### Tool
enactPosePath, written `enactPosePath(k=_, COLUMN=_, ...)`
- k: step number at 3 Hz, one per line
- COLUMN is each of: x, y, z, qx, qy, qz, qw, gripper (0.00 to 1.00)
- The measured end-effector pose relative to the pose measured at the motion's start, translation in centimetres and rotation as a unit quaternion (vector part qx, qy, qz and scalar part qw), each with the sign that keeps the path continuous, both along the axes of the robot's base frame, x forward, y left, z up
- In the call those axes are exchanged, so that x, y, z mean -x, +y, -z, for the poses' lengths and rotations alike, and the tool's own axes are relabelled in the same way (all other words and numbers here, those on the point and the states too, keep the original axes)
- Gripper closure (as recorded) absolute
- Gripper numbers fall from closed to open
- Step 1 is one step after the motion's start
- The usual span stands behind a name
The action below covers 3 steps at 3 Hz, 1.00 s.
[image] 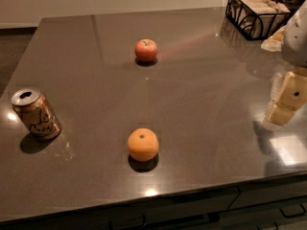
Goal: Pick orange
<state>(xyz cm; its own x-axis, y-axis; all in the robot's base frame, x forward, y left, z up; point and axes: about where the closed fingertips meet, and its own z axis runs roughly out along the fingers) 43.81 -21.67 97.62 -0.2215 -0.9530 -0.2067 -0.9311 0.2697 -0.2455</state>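
Observation:
The orange is small, round and bright orange with a tiny green stem dot on top. It sits on the dark grey countertop near the front edge, about the middle. My gripper is cream-coloured and hangs over the counter at the far right edge of the view, well to the right of the orange and a little farther back. It holds nothing that I can see.
A reddish-pink apple sits farther back, in line with the orange. A tan opened drink can stands upright at the left. A black wire basket with packets stands at the back right. Drawers run below the front edge.

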Motion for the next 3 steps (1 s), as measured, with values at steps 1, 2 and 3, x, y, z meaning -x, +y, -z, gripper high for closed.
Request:
enactPosePath(k=1, x=0.0, y=0.0, z=0.0, qx=0.000, qy=0.000, qz=0.000, qw=1.0000, gripper=0.00)
enactPosePath(k=2, x=0.0, y=1.9, z=0.4, qx=-0.013, qy=-0.006, qz=-0.024, qw=0.9996, gripper=0.00)
enactPosePath(k=3, x=0.1, y=5.8, z=1.6, qx=-0.041, qy=-0.011, qz=-0.069, qw=0.9967, gripper=0.00)
